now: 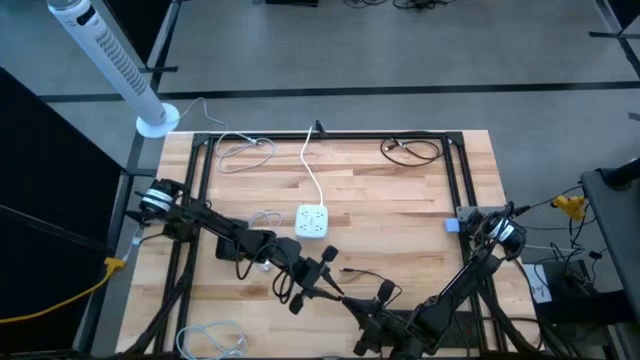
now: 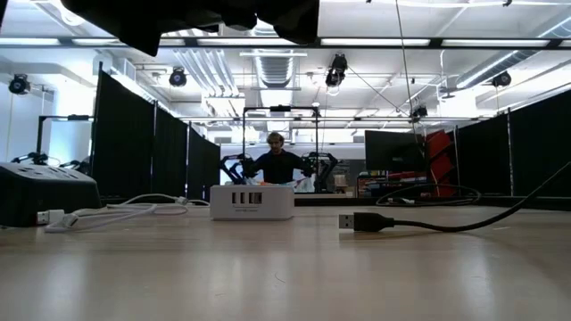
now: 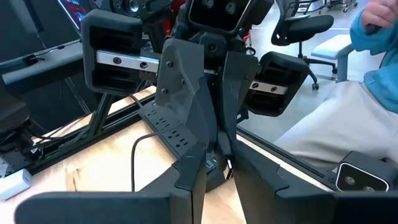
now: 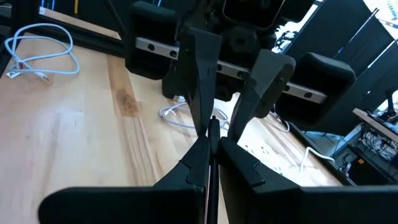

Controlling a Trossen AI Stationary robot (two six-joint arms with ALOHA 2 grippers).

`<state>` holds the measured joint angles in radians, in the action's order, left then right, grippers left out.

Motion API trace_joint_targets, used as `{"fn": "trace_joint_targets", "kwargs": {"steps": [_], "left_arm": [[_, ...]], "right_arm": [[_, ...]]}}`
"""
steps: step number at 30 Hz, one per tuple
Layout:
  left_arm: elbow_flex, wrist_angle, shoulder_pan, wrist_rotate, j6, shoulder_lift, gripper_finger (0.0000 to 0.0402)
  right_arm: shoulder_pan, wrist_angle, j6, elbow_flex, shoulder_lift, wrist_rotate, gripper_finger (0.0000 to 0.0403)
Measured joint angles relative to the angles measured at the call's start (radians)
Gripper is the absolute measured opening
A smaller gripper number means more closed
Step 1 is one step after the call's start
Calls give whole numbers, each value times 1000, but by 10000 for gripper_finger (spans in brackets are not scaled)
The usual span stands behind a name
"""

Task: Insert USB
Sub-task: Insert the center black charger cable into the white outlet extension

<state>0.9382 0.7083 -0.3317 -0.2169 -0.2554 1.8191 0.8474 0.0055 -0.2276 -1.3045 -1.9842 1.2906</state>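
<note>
Fingers of both arms meet near the surface's front middle from above, right gripper (image 1: 348, 297) clenched on the black cable (image 1: 362, 272). Low across the surface (image 2: 285, 267), its USB plug (image 2: 350, 222) lies right of the white charger (image 2: 251, 202), apart. At the left wrist, left gripper (image 3: 219, 155) pinches that cable's end. At the right wrist, fingers (image 4: 198, 152) press together on it.

Bright ceiling lights (image 2: 268, 40) glare in the low view; the near table (image 2: 285, 276) blurs softly.

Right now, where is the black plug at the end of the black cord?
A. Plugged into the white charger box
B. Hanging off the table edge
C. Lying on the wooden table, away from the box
C: the low view shows the black plug lying flat on the table, apart from the white charger box.
</note>
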Motion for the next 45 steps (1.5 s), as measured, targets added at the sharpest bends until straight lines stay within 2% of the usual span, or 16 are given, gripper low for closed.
{"fn": "trace_joint_targets", "kwargs": {"steps": [7,11,13,27,34,38,42,45], "left_arm": [[0,-11,-4,28,-1,0,61],[0,-26,-17,35,-28,0,15],[0,-25,-21,36,-32,0,9],[0,-25,-25,43,-43,0,8],[0,-9,-26,41,-50,0,74],[0,-7,-30,81,-50,0,95],[0,-3,-35,115,-61,0,85],[0,-4,-40,124,-73,0,54]], "right_arm": [[1,0,-4,0,0,21,10],[0,1,-11,0,0,19,10],[0,3,-11,0,0,18,10],[1,0,-23,0,-1,18,10],[1,-3,-23,0,-1,21,10],[1,-3,-25,0,-1,22,10],[1,-2,-29,0,-2,22,10],[1,-2,-37,0,-2,25,10]]}}
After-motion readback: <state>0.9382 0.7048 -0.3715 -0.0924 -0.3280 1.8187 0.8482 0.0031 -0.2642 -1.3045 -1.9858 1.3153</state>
